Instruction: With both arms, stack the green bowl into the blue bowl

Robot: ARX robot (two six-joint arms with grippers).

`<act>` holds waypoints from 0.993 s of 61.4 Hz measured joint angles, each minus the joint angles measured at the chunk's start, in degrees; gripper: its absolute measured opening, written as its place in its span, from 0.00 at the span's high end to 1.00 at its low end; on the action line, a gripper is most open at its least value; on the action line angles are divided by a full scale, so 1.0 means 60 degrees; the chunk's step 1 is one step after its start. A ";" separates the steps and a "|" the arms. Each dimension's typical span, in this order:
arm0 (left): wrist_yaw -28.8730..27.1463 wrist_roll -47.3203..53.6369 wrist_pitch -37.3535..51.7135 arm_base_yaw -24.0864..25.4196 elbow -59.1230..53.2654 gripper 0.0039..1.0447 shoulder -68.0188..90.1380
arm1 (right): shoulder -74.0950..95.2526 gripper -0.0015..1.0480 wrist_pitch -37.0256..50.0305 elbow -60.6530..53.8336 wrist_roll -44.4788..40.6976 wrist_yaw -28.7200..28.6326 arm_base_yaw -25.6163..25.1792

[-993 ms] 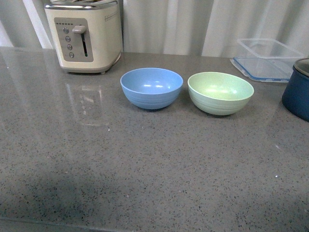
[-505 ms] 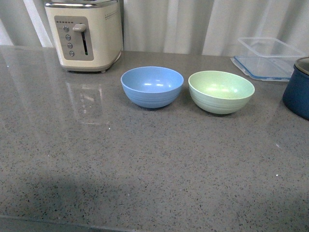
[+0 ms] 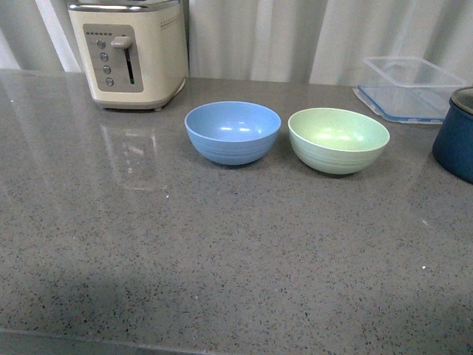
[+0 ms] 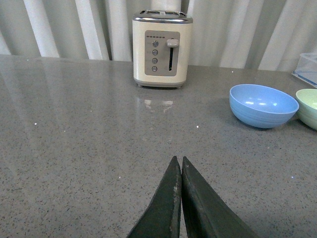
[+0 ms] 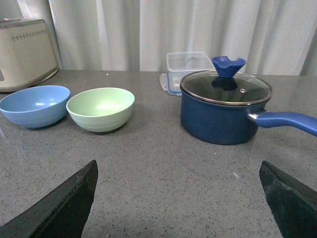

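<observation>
Front view is showing neither arm, only the grey speckled counter (image 3: 222, 266) with the two bowls sitting upright near its far side. The green bowl (image 3: 338, 139) is resting at three o'clock of the blue bowl (image 3: 232, 132), just beside it, with a narrow gap showing between them. Both are lying empty, so the stacking is not yet begun. Set side by side like this, the green one is probably needing only a lift and a short carry toward nine o'clock.

The left gripper (image 4: 177, 161) is hovering over bare counter with its jaws pressed together and nothing between them, well apart from the blue bowl. The right gripper (image 5: 178, 166) is spreading its jaws wide and holding nothing, with the green bowl lying ahead of it, also well apart. That spread is likely standing ready for the bowl's rim.

A cream toaster (image 3: 129, 52) is standing at ten o'clock of the blue bowl. A clear plastic container (image 3: 410, 87) is sitting at one o'clock of the green bowl, and a navy lidded pot (image 3: 457, 140) at three o'clock of it, near but not touching. Nothing is lying between the grippers and the bowls. The pot's long handle is sticking out away from the bowls, so the pot body is seeming the only thing crowding the right arm's approach.
</observation>
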 joint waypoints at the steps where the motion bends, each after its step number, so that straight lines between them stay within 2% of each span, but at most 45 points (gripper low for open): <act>1: 0.0000 0.0000 -0.0062 0.0000 0.0000 0.97 -0.0062 | 0.0000 0.10 0.0000 0.0000 0.0004 -0.0004 0.0004; 20: 0.0004 0.0000 -0.0900 0.0000 0.0000 0.97 -0.0896 | 0.0000 0.10 0.0000 0.0000 0.0000 0.0000 0.0004; 27: 0.0007 0.0000 -0.2470 0.0000 0.0000 0.97 -0.2153 | 0.0000 0.10 0.0000 0.0000 0.0004 0.0000 0.0004; 40: 0.0007 -0.0007 -0.2597 0.0000 0.0000 0.96 -0.2528 | -0.0004 0.10 0.0004 0.0000 0.0000 -0.0004 0.0000; 46: 0.0011 0.0000 -0.2597 0.0000 0.0000 0.79 -0.2528 | -0.0004 0.10 0.0000 0.0000 0.0000 0.0000 0.0000; 51: 0.0007 0.0000 -0.2597 0.0000 0.0000 0.59 -0.2528 | 0.0000 0.10 0.0000 0.0000 0.0004 -0.0011 0.0000; 52: 0.0007 0.0000 -0.2597 0.0000 0.0000 0.55 -0.2528 | 0.0058 0.10 -0.0109 0.0029 -0.0055 -0.0222 -0.0055; 54: 0.0000 0.0000 -0.2597 0.0000 0.0000 0.47 -0.2528 | 0.0597 0.10 -0.0772 0.0382 -0.0233 -0.1220 -0.0178; 56: 0.0015 0.0000 -0.2597 0.0000 0.0000 0.38 -0.2528 | 0.1421 0.10 -0.0772 0.0809 -0.0277 -0.1814 -0.0058; 61: 0.0015 0.0000 -0.2597 0.0000 0.0000 0.24 -0.2528 | 0.2801 0.10 -0.0313 0.1687 -0.0313 -0.1956 0.0426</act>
